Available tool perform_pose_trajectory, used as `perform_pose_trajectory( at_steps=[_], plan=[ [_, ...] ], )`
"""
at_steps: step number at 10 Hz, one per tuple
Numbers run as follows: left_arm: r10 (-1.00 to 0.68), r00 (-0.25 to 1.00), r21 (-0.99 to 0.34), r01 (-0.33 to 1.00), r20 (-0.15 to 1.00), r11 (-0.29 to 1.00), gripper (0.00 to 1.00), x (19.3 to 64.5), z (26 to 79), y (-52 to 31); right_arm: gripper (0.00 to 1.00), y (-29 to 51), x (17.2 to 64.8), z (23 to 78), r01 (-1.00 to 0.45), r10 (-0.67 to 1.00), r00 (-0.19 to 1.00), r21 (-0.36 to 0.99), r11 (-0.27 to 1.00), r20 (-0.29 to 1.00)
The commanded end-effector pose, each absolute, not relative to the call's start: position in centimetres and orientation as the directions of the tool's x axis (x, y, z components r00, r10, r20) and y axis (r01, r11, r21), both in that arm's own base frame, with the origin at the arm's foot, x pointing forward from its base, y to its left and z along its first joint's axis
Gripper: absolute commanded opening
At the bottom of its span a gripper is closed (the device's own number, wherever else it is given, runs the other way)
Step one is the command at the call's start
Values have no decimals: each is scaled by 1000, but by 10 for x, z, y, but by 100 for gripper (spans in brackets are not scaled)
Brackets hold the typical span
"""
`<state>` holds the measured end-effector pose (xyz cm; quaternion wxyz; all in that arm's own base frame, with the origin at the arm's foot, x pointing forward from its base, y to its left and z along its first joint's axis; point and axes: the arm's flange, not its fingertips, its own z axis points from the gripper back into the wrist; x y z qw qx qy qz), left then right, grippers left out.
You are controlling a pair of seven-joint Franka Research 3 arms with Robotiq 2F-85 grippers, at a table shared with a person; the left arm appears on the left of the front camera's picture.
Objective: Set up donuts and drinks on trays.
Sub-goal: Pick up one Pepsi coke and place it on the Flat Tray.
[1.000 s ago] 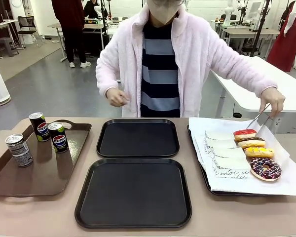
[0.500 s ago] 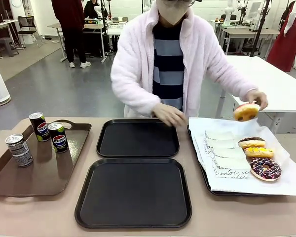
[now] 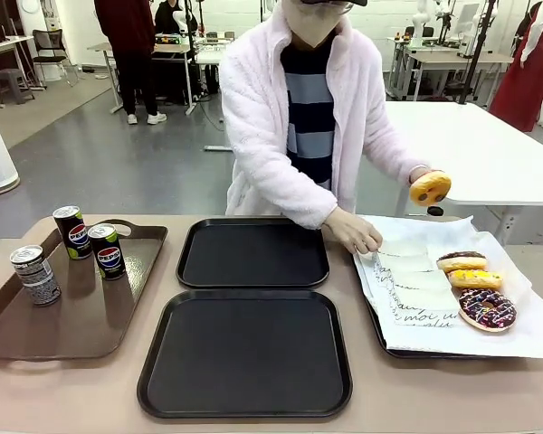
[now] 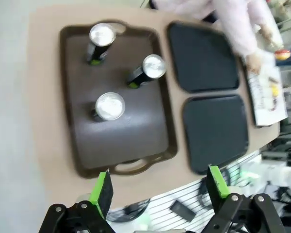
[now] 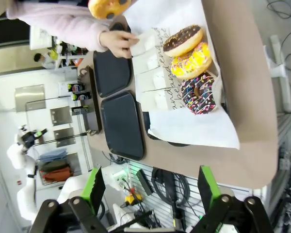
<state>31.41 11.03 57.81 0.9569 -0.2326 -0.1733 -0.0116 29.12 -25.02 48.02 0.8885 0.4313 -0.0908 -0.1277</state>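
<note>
Looking across the counter [image 3: 63, 393] toward a person on the far side, with the near black tray [image 3: 244, 353] taken as the mark for every place below. Just behind it, close but apart: the second black tray [image 3: 252, 252], of the same make. Left of it: a brown tray [image 3: 81, 316] with handles, carrying three upright cans [image 3: 107, 250], two with the Pepsi logo farther back and the grey-white can [image 3: 34, 274] nearest the front. Right of it: a paper-lined tray [image 3: 377, 330] with a row of white paper sleeves [image 3: 416, 280] on the side toward it and three donuts beyond them, chocolate donut [image 3: 462, 262] rearmost, then yellow donut [image 3: 475, 278], then sprinkled donut [image 3: 487, 308] at the front. Behind it and to the right, held in the air at one hand [image 3: 420, 174]: a fourth donut [image 3: 431, 189], yellowish with dark spots. Other hand [image 3: 355, 231] resting on the rearmost sleeves. Seen from the wrists: left end effector [image 4: 160, 187] released, fingers spread wide and gripping nothing, high up to the left of the mark on the brown tray's side; right end effector [image 5: 150, 187] likewise released, gripping nothing, high up to the mark's right past the paper-lined tray.
</note>
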Motion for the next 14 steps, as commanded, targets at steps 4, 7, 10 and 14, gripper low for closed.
perform_pose_trajectory(
  at_steps=[4,7,10,14],
  plan=[
    [-222,974,-49,224,56,973,100,346,573,46,100,-249,291,480,147,-300,953,791,593,48],
    [-218,975,10,217,48,976,100,376,531,17,100,-249,291,480,147,-300,953,791,593,48],
    [-208,972,5,209,108,978,100,406,480,7,100,-249,291,480,147,-300,953,791,593,48],
    [-222,969,1,224,110,975,100,415,464,11,100,-249,291,480,147,-300,953,791,593,48]
  ],
)
